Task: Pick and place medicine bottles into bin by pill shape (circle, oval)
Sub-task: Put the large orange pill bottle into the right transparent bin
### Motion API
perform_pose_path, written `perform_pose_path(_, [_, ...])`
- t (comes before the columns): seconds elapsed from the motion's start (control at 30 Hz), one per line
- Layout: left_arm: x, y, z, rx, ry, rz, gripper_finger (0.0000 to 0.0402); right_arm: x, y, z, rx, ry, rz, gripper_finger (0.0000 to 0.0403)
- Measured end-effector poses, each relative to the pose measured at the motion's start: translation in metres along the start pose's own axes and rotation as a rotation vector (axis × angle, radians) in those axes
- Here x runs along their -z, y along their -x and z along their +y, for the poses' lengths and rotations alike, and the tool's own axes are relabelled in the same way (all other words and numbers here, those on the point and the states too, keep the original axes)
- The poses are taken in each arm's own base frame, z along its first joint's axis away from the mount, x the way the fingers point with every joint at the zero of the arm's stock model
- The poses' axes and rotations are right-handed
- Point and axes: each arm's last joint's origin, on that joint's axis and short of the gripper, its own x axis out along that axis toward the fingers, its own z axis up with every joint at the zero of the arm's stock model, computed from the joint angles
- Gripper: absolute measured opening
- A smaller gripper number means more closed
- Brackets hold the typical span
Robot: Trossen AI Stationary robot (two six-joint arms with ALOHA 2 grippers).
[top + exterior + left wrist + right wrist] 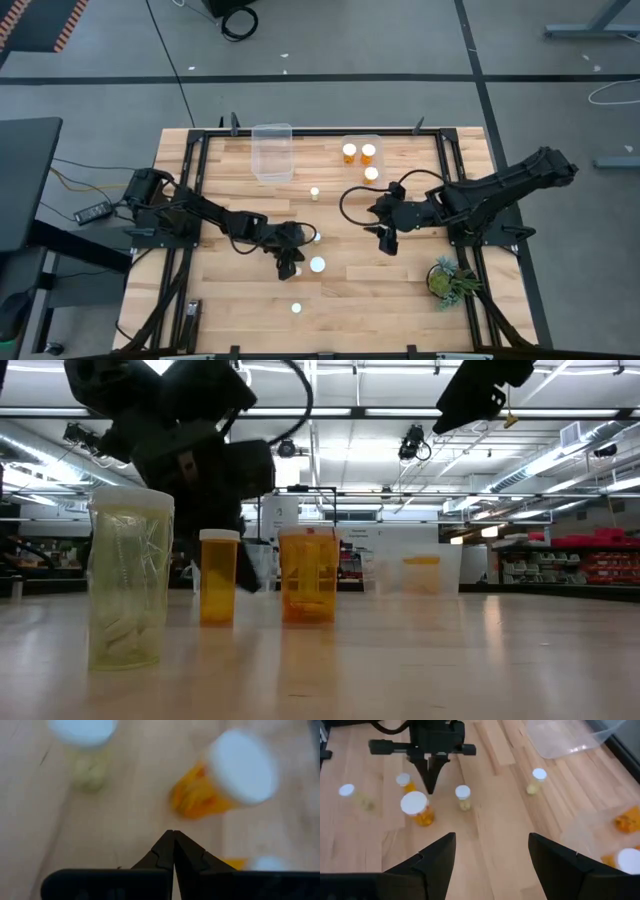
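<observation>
Nearest the low camera stood a pale yellow-green bottle (130, 578), upright on the desk (420, 660), with a narrow amber bottle (219, 576) and a wider amber bottle (308, 575) behind it. All three were loose and upright, presumably awaiting sorting by pill shape.

Low beside the narrow amber bottle hung the left gripper (288, 266), its fingers (173, 851) pressed together and holding nothing. The wide white cap (317, 265) lay just beside them, so no grasp had been made; the fingers would need to spread first.

Beyond that bottle, toward the bins, the right gripper (491, 852) hovered with fingers spread and empty, likely on standby.

Farther still, one clear bin (272, 152) stood apparently empty, while the neighbouring bin (361, 141) already held three amber bottles (360, 158), evidently one sorted shape.
</observation>
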Motion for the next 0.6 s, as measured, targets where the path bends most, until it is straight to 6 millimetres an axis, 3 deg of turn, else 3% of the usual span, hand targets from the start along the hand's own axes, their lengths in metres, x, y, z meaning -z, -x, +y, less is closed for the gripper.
perform_pose_path(0.2, [0.002, 0.008, 0.001, -0.023, -0.064, 0.045, 0.0007, -0.002, -0.019, 0.012, -0.071, -0.012, 0.008, 0.0257])
perform_pose_path(0.43, [-0.012, 0.043, -0.009, 0.011, -0.116, -0.024, 0.0014, -0.007, -0.061, 0.034, -0.066, 0.049, 0.091, 0.0257])
perform_pose_path(0.6, [-0.018, 0.068, -0.014, 0.023, -0.165, -0.059, 0.0012, -0.021, -0.082, 0.051, -0.094, 0.097, 0.116, 0.0257])
